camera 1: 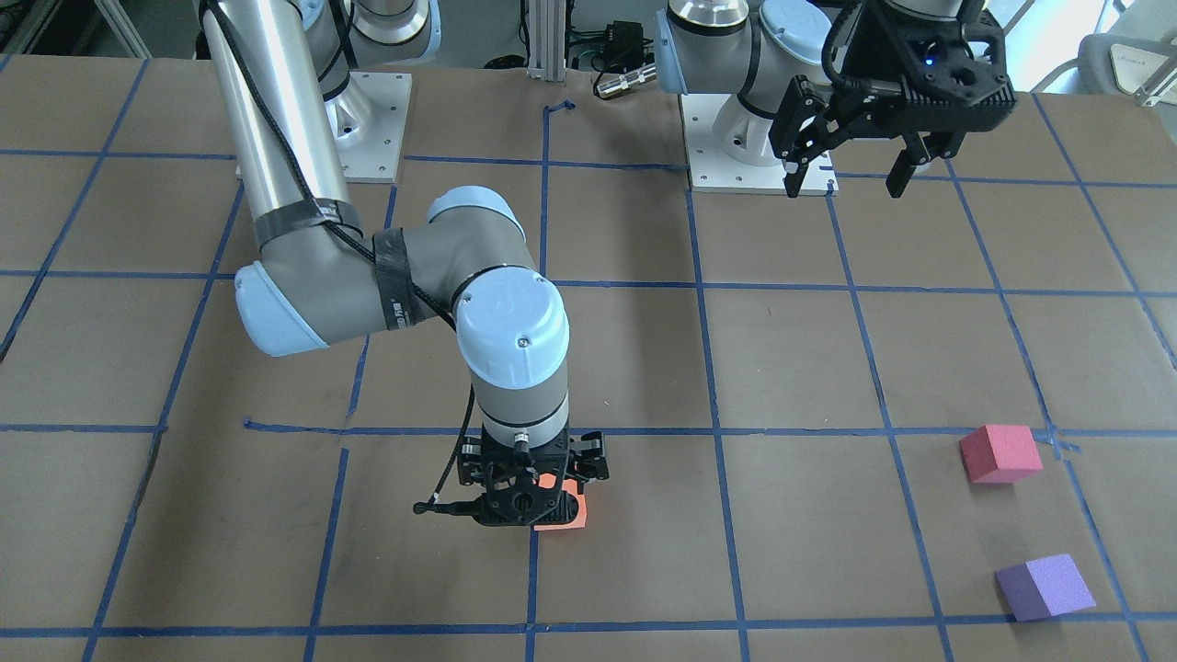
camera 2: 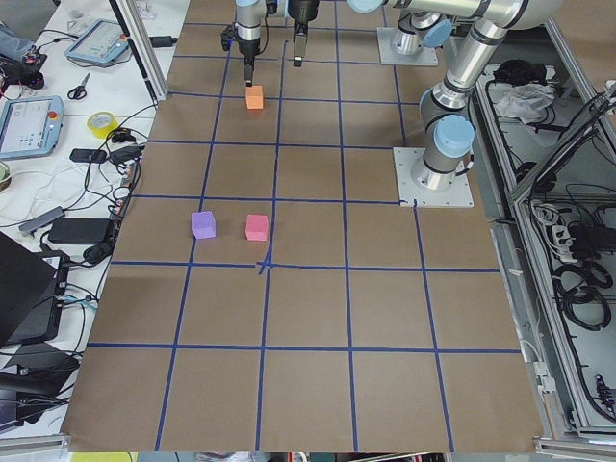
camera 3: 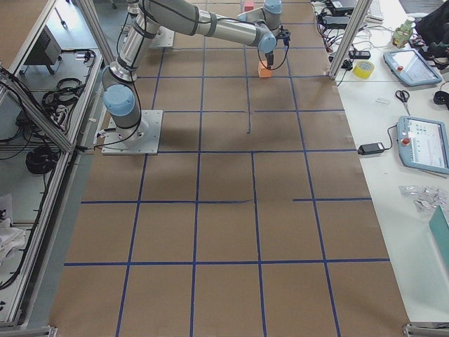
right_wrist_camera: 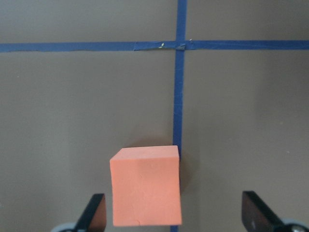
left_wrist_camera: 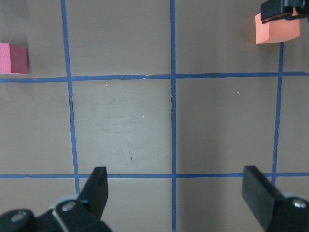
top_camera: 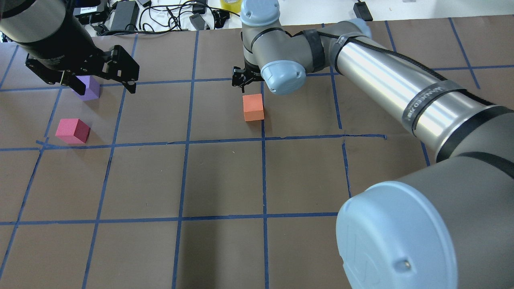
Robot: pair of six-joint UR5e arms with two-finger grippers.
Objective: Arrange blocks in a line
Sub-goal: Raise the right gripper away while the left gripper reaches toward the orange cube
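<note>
Right gripper (right_wrist_camera: 174, 208): fingers spread wide, holding nothing, poised over the small matte orange foam cube (right_wrist_camera: 145, 188). The cube sat between the fingers, closer to one than the other and touching neither.
Depth of reach: probably a little above the orange cube; the wrist view cuts off the fingertips, so I could not tell for sure.
Orange cube: flat on the brown table, one edge along a strip of blue tape (right_wrist_camera: 181, 96).
Left gripper (left_wrist_camera: 176, 176): fingers apart and empty, raised well away from the orange cube, on the robot's left.
Pinkish-red foam cube (camera 1: 1000, 452) and purple foam cube (camera 1: 1045, 587): near each other, well apart from the orange cube on the robot's left; purple lay farther from the robot.
Step in hand: seemingly the right gripper leaving the orange cube; no line formed yet.
Next move: lift the right gripper clear and leave the orange cube where it is.
</note>
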